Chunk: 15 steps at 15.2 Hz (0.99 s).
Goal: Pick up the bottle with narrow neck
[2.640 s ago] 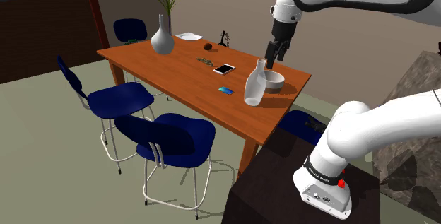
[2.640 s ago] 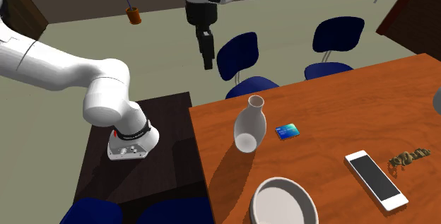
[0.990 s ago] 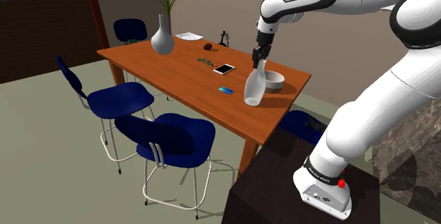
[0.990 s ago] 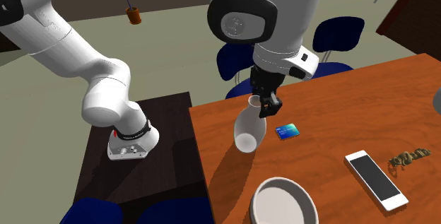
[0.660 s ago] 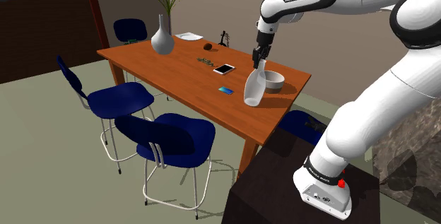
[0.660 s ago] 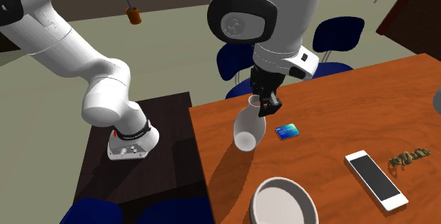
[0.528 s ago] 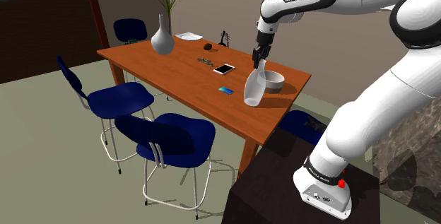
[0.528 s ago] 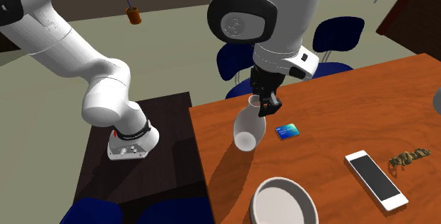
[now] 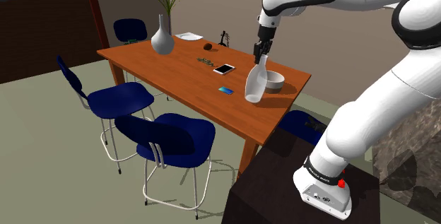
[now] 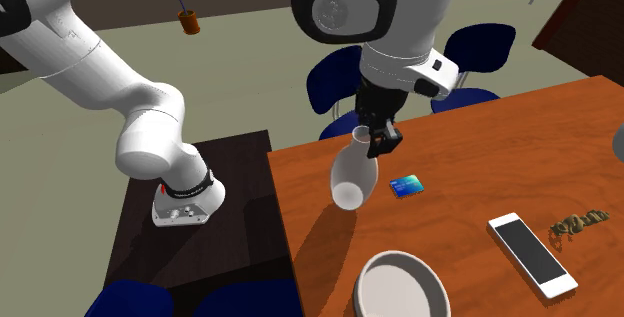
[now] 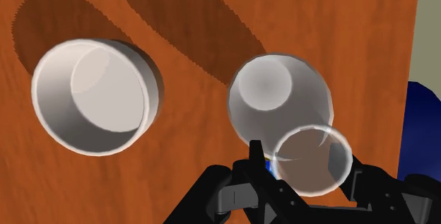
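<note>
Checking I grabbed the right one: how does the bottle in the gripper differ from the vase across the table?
The bottle is clasped at its neck by the gripper; the vase stands untouched. The bottle's mouth is empty; the vase has a green plant behind it. The bottle looks see-through, the vase opaque grey. Both have narrow necks.

The shoulder camera sits high behind the stand, far from the claw, and looks past it over the whole surface. The second camera is much nearer, on the claw's other side, looking back at the stand. The wrist camera looks straight down from just above the claw, and all three see the bottle and the bowl beside the claw.
</note>
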Each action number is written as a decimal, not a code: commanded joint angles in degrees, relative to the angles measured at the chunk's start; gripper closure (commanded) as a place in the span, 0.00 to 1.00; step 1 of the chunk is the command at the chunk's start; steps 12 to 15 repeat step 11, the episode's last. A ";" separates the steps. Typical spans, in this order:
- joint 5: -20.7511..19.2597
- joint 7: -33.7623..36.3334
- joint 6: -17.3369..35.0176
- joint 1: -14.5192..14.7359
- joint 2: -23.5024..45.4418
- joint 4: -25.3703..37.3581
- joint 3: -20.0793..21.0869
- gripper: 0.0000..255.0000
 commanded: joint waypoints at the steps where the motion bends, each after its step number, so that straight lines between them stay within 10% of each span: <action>1: 0.07 -0.06 -1.63 0.04 0.10 1.74 0.04 1.00; 15: 0.27 -0.10 -7.91 0.21 0.28 8.19 0.30 1.00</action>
